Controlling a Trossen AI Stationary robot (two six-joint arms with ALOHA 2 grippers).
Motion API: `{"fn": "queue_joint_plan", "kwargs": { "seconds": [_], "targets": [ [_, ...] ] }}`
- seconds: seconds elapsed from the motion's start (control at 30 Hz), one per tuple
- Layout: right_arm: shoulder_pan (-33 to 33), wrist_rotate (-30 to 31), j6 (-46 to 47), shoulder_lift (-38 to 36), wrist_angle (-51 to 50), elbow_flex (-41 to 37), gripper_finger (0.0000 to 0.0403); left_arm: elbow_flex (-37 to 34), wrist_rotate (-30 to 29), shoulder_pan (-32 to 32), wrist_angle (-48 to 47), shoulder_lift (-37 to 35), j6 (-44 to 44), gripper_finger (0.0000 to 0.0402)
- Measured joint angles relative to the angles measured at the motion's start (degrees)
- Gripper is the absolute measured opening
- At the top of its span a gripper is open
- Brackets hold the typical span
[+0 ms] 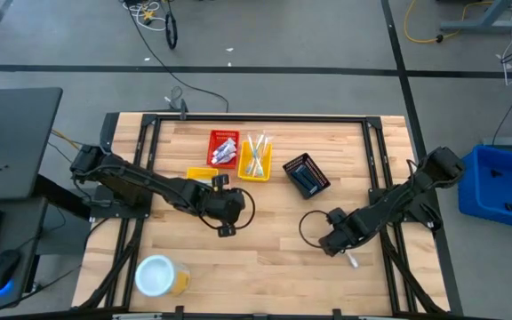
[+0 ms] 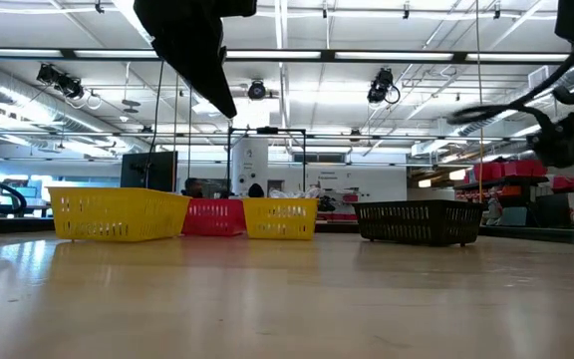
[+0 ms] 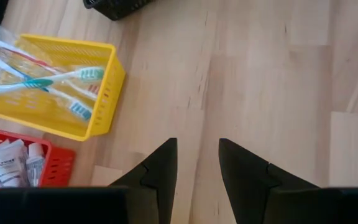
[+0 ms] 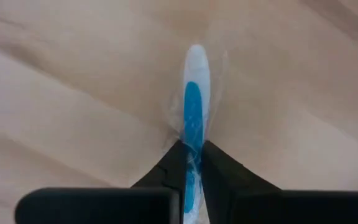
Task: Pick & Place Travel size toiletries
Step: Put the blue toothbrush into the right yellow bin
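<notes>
Near the bench's front left corner we see a round yellow container (image 1: 159, 276) with a white top. Our left hand (image 1: 224, 226) hangs over the bench's middle with its fingers (image 3: 158, 171) apart, holding nothing. Along the far edge stand a small yellow basket (image 1: 202, 175), a red basket (image 1: 224, 148) of white tubes (image 3: 14, 163), a yellow basket (image 1: 255, 158) of toothbrushes (image 3: 48, 81), then a black basket (image 1: 307, 174). Toward the front right, our right hand (image 1: 346, 253) is clamped on a wrapped blue and white toothbrush (image 4: 192, 109), low over the bench (image 1: 265, 240).
</notes>
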Motion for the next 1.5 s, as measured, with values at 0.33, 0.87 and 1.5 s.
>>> {"fn": "queue_joint_plan", "kwargs": {
  "seconds": [0.33,0.87,1.5],
  "targets": [
    [0.0,14.6,-23.2,0.0,6.0,8.6,0.0033,0.0,-0.3,-0.2,7.6,0.4,4.6,0.0126],
    [-1.8,26.9,-63.7,-0.1,37.0,9.4,0.0035,0.0,7.2,-1.6,17.4,0.4,6.9,0.0126],
    [-8.6,26.0,-78.9,-0.1,48.8,9.5,0.0036,-0.1,14.0,-1.1,28.9,0.4,15.7,0.0213]
  ]
}}
